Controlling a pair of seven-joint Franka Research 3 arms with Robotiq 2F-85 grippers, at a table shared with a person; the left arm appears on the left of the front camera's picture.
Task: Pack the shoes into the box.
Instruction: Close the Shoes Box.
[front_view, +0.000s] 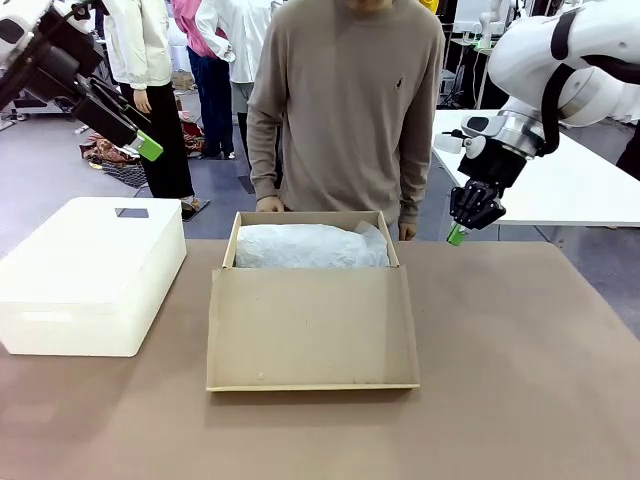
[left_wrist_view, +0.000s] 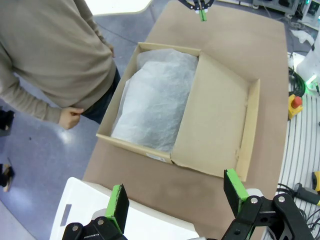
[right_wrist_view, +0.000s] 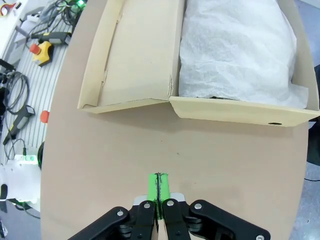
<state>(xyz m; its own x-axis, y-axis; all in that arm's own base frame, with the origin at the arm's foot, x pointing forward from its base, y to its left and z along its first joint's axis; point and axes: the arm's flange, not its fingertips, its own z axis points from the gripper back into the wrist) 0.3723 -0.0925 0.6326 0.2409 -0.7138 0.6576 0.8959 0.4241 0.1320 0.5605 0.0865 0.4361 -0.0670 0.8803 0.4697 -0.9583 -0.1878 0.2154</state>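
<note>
The box (front_view: 312, 330) (flap open) lies between the spread left gripper (left_wrist_view: 176, 186) and the pressed-together right gripper (front_view: 457, 234).

You have bright, even light in all three views, probably from overhead. Shadows stay soft and short: a thin dark line runs under the near edge of the box (front_view: 312, 330) on the table (front_view: 520, 380). The tissue paper (right_wrist_view: 235, 45) is almost washed out, so its creases look faint. The white bin (front_view: 90, 270) shows little surface detail. Both wrist views bow straight edges outward near the frame borders. The front view is sharp throughout.
</note>
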